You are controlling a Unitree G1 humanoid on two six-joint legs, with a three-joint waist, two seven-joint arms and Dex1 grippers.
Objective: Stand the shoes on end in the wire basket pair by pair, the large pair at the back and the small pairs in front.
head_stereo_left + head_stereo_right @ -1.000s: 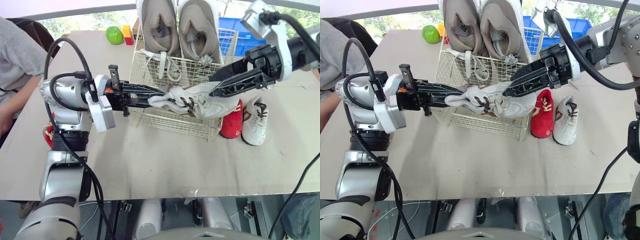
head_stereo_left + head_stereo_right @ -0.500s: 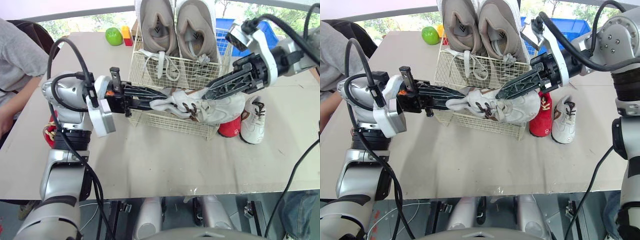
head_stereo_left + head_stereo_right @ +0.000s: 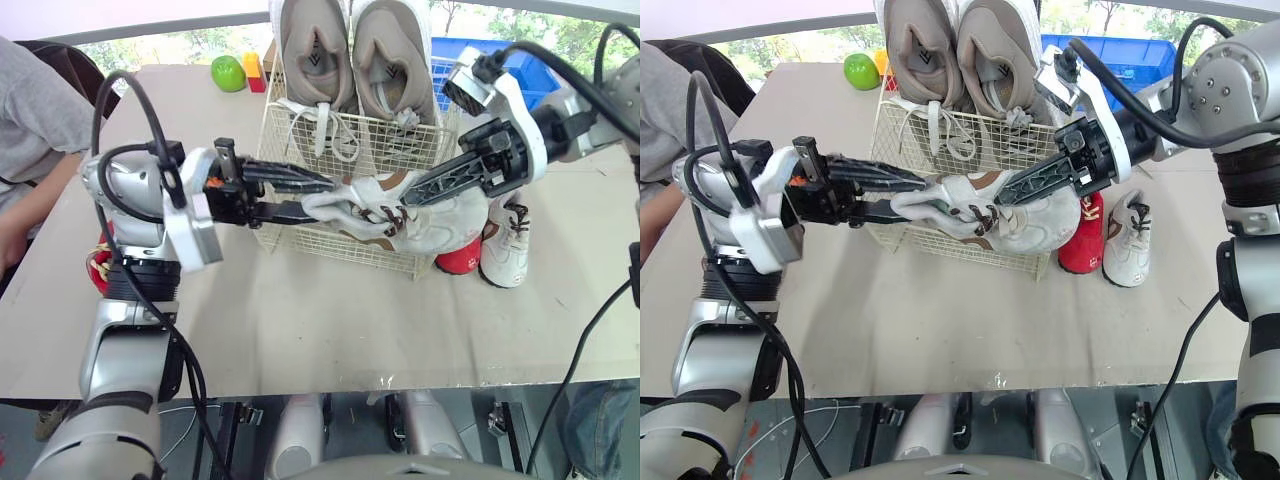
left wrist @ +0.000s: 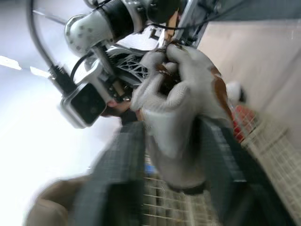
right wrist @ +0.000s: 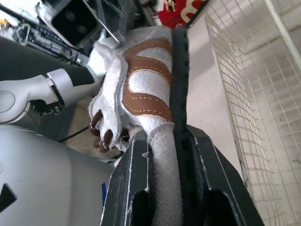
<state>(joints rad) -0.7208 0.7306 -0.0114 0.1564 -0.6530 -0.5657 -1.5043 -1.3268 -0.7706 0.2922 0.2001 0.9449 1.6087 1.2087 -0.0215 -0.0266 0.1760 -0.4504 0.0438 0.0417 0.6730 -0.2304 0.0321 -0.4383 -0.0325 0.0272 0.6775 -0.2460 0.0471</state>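
Small shoe heads for front row
Right gripper (image 3: 414, 195) clamps white-brown shoe (image 3: 442, 220) over wire basket (image 3: 340, 245) front; left gripper (image 3: 318, 197) jaws spread round other end. Next, prob.: tip upright, lower in.

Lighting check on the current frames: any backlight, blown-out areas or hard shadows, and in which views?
Left wrist view: the backdrop beside the white-and-brown shoe is blown out to white. Eye views: daylight from the windows behind, table evenly lit, only soft shadow by the wire basket. Right wrist view: even light, no glare on the shoe in the right claw.
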